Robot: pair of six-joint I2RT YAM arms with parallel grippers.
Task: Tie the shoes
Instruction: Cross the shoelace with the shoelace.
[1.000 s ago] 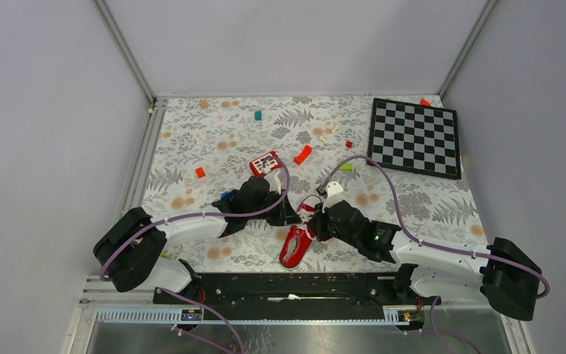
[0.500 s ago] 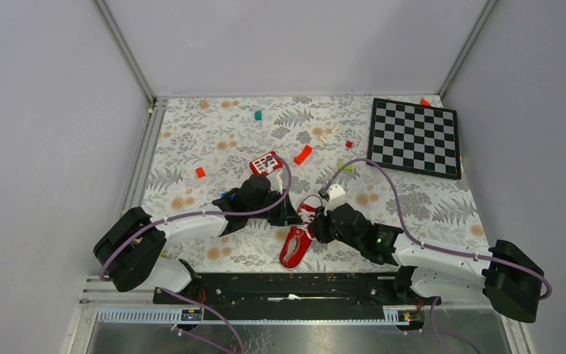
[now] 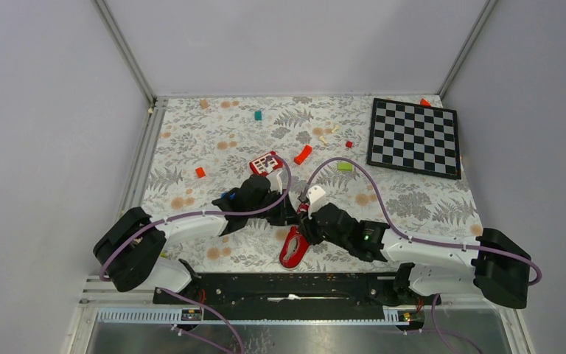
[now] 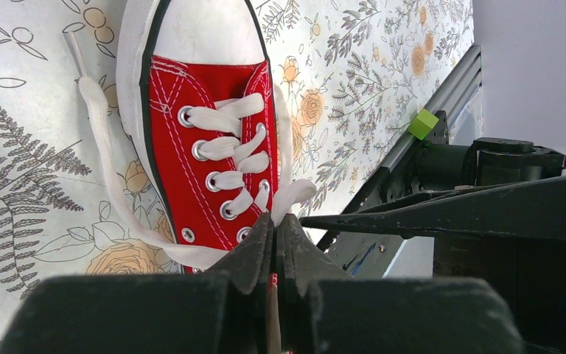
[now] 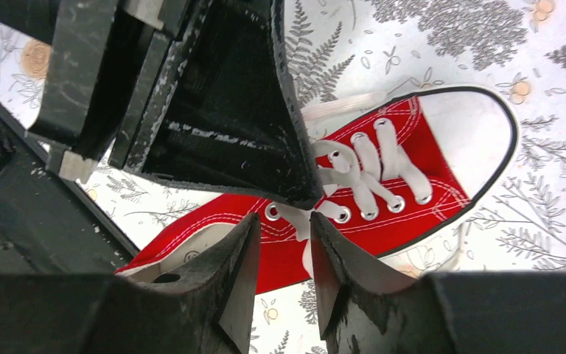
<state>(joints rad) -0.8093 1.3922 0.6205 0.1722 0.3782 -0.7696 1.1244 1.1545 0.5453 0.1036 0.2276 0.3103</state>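
The shoe (image 3: 292, 249) is a small red sneaker with white laces, lying near the table's front edge with its toe toward the back. In the left wrist view the shoe (image 4: 206, 140) lies just ahead, and my left gripper (image 4: 275, 219) is shut on a white lace (image 4: 295, 193) beside the top eyelets. My left gripper (image 3: 292, 215) and right gripper (image 3: 304, 225) meet over the shoe's laces. In the right wrist view my right gripper (image 5: 285, 218) is open above the shoe (image 5: 383, 206), with a lace strand (image 5: 311, 247) hanging by its right finger. The left gripper's black finger (image 5: 221, 110) fills the upper left there.
A chessboard (image 3: 414, 137) lies at the back right. A red block with white squares (image 3: 265, 162), a curved red-orange piece (image 3: 303, 154), a green block (image 3: 345, 167) and several small pieces are scattered behind the shoe. A black rail (image 3: 287, 287) runs along the near edge.
My right gripper has opened from shut and moved left, closer to the left gripper over the shoe. The left gripper has stayed put, still shut on the lace.
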